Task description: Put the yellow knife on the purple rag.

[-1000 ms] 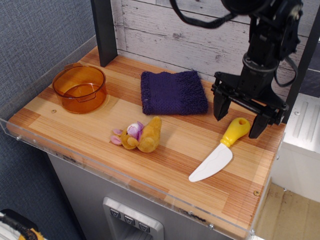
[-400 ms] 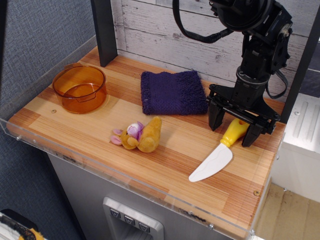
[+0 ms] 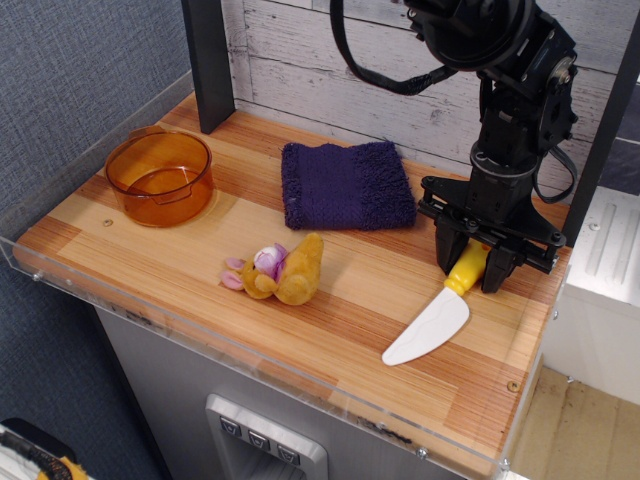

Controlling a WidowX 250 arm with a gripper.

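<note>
The yellow knife (image 3: pixel 430 325) lies on the wooden table at the right, white blade pointing toward the front edge. My black gripper (image 3: pixel 471 266) is down at table level, its two fingers closed against either side of the yellow handle. Only part of the handle shows between them. The knife still rests on the table. The purple rag (image 3: pixel 345 185) lies flat at the back middle, to the left of the gripper, with nothing on it.
An orange see-through pot (image 3: pixel 160 175) stands at the left. A small yellow plush toy (image 3: pixel 280 272) lies in front of the rag. A black post (image 3: pixel 208 60) rises at the back left. Clear plastic rims edge the table's front and left sides.
The gripper has come down over the knife's handle and its fingers have closed in on it. The knife has shifted slightly.
</note>
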